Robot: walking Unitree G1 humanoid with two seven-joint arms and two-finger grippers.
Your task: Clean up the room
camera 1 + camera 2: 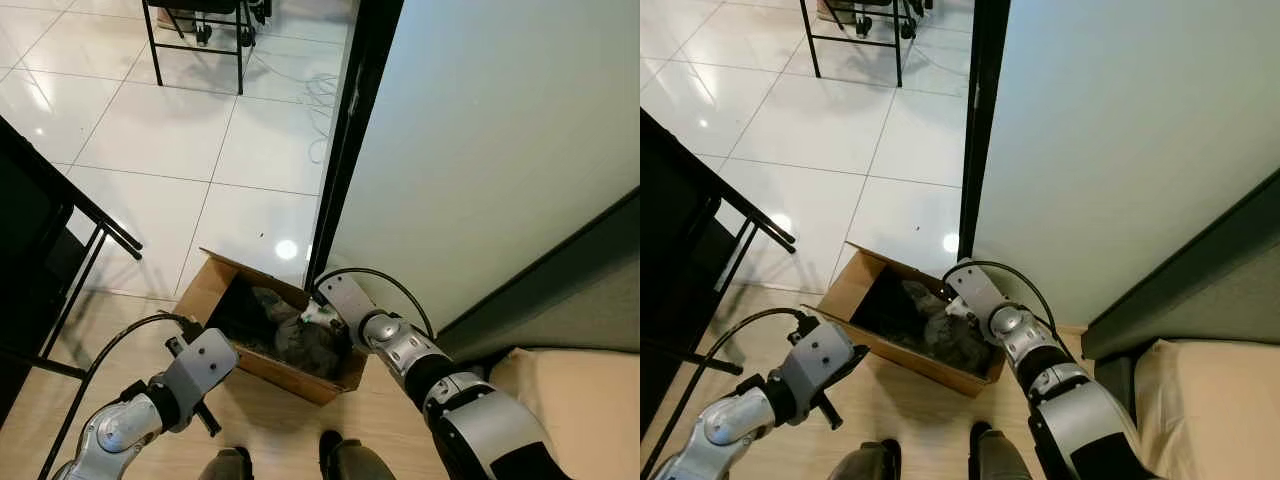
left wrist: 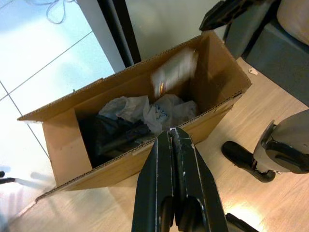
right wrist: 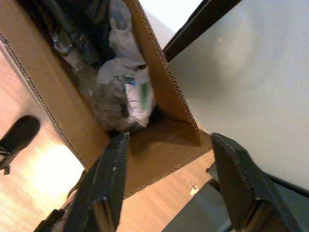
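An open cardboard box [image 1: 300, 378] stands on the wooden floor against the dark door frame. It holds crumpled white plastic bags [image 2: 159, 111] and dark rubbish. My right gripper [image 3: 170, 139] hangs open over the box's right end, just above the bags [image 3: 130, 96], with nothing between its fingers. My left gripper [image 2: 174, 133] is shut and empty. It hovers at the box's near left side, its tips over the front wall, clear of the contents.
A black table frame [image 1: 100, 225] stands at the left. The dark door frame [image 1: 345, 150] and a glass panel rise behind the box. A beige cushion [image 1: 570, 400] lies at the right, and black stand legs [image 1: 195, 45] with loose cable [image 1: 320, 95] are on the far tiles. My feet [image 1: 340, 460] are just before the box.
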